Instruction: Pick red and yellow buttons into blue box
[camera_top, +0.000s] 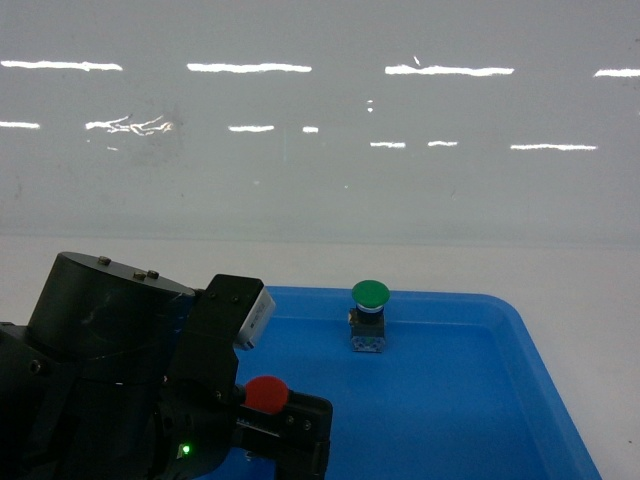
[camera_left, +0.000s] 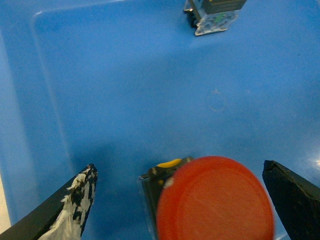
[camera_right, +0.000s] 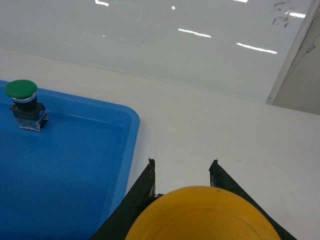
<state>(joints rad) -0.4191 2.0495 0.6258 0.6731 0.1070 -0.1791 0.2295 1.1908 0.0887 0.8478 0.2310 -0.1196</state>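
The red button (camera_left: 215, 200) stands on the shallow blue tray, between the fingers of my left gripper (camera_left: 178, 165). That gripper is open, its jaws wide apart, with a clear gap on the left side of the cap. In the head view the red button (camera_top: 267, 393) shows just above the left arm (camera_top: 110, 380). My right gripper (camera_right: 182, 162) is shut on the yellow button (camera_right: 200, 217), whose cap hides the fingers' lower part; it hangs over the white table right of the tray.
A green-capped button (camera_top: 369, 315) stands upright near the back edge of the shallow blue tray (camera_top: 480, 400); the green-capped button (camera_right: 21, 90) also shows in the right wrist view. White table (camera_right: 225, 125) surrounds the tray. A glossy wall (camera_top: 320, 120) runs behind.
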